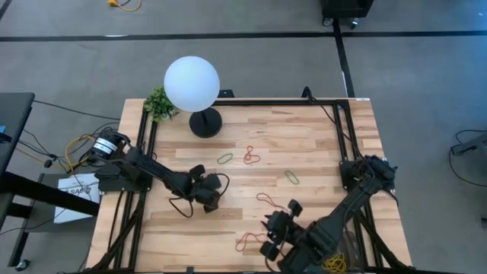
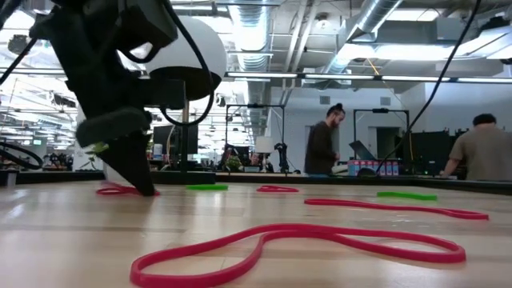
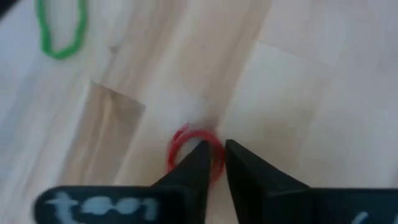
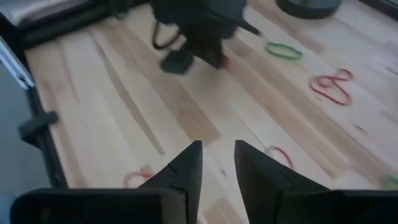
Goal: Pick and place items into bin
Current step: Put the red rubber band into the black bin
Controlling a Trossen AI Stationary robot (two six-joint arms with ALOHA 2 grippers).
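Note:
Several rubber bands lie flat on the wooden table: a green one [image 1: 225, 158], a twisted red one [image 1: 252, 155], another green [image 1: 292, 177], a long red one [image 1: 270, 201] and a red one near the front edge [image 1: 247, 242] [image 2: 304, 244]. My left gripper [image 1: 211, 198] [image 3: 214, 149] stands at mid-table, pointing down, shut on a small red band [image 3: 193, 149]. My right gripper [image 1: 275, 228] [image 4: 217, 149] hovers near the front edge, its fingers a narrow gap apart, holding nothing. The bin is out of view. My left gripper comes from above, pointing down, with its tips [image 2: 144, 186] at the table top. One finger [image 3: 198, 163] stands inside the small red loop and the other outside. A strand of the band [image 3: 217, 163] is pinched between the tips. The remainder of the band [image 2: 118, 190] lies on the table.
A white globe lamp [image 1: 192, 82] on a black base [image 1: 205, 122] and a small green plant [image 1: 160, 103] stand at the far edge. A black cable loop [image 1: 181, 207] hangs by the left gripper. People [image 2: 322, 144] stand in the room beyond the table.

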